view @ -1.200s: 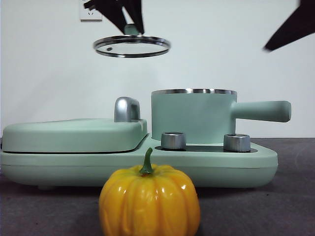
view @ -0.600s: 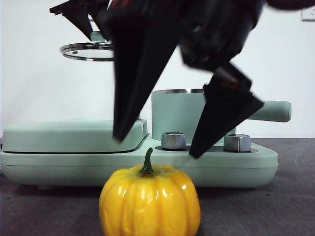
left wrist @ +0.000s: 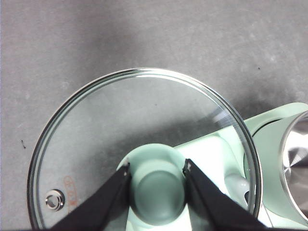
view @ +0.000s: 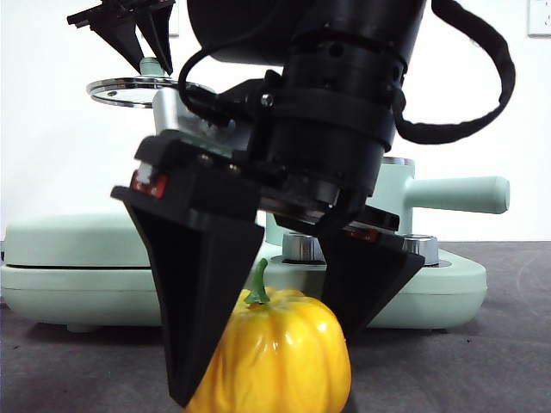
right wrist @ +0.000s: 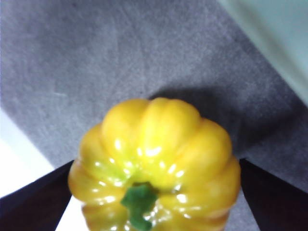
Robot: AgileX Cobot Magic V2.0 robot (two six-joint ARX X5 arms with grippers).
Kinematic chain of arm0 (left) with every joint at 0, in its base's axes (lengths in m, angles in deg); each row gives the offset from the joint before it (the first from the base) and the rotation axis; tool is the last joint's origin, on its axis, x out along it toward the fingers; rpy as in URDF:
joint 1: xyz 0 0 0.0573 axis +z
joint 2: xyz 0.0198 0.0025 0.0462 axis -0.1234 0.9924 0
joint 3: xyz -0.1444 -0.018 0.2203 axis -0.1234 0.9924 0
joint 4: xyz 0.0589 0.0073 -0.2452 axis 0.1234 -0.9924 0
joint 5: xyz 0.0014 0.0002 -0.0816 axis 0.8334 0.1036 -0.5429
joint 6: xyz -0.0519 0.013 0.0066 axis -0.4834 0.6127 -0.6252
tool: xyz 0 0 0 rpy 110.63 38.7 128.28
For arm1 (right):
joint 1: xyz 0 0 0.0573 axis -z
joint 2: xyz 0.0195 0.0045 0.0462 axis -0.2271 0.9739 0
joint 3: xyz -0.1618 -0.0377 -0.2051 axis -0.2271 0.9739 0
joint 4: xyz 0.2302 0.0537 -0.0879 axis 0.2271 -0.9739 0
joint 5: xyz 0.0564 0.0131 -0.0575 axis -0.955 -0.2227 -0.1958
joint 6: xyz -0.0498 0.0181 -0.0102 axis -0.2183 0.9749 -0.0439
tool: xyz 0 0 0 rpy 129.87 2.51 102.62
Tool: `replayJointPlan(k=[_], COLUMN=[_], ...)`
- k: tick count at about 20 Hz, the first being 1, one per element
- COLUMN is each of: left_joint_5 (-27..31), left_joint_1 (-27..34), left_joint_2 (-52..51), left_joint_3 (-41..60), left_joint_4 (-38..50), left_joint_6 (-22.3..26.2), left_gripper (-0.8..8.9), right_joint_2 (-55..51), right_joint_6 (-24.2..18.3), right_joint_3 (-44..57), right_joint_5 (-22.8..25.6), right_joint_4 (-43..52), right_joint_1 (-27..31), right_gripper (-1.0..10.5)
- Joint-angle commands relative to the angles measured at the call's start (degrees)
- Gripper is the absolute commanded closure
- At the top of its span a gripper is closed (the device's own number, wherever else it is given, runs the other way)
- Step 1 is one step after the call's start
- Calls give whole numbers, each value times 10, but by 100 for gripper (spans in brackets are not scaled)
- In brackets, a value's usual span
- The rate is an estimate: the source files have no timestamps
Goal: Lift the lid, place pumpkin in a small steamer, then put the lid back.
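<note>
The yellow-orange pumpkin (view: pixel 284 353) (right wrist: pixel 156 154) stands on the dark mat at the front. My right gripper (view: pixel 267 366) (right wrist: pixel 154 192) has come down over it and is open, one jaw on each side, close against its flanks. High at the back left, my left gripper (view: pixel 142 39) (left wrist: pixel 157 168) is shut on the mint-green knob (left wrist: pixel 157 190) of the glass lid (view: pixel 120 90) (left wrist: pixel 144 130), which hangs level in the air. The small steamer (view: pixel 405 185) is mostly hidden behind the right arm. Only its right edge and long handle (view: pixel 461 194) show.
The wide mint-green base (view: pixel 448 288) spans the table behind the pumpkin, with two steel knobs on its right half and the flat rectangular cover (view: pixel 69 237) on its left half. The steamer's steel rim (left wrist: pixel 296 163) shows beside the lid in the left wrist view.
The right arm has dropped from above the pumpkin until its jaws straddle it. The left gripper has carried the lid a little further left.
</note>
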Motion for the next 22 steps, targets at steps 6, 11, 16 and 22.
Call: replayJointPlan(k=[6, 11, 16, 22], left_joint_5=[-3, -3, -3, -3], left_joint_1=[-2, 5, 12, 12], left_joint_2=[-7, -7, -7, -7], left_joint_3=[-24, -24, -24, -24], left_joint_4=[10, 10, 10, 11], left_joint_6=[-7, -7, -7, -7], left_gripper=[799, 799, 799, 799], right_joint_2=[10, 10, 27, 128], right_joint_6=[-3, -37, -67, -103], right_joint_3=[-21, -184, -386, -562], right_joint_5=[0, 0, 5, 17], right_joint_4=[-5, -167, -284, -353], right_joint_1=[-9, 25, 124, 240], right_gripper=[592, 591, 591, 591])
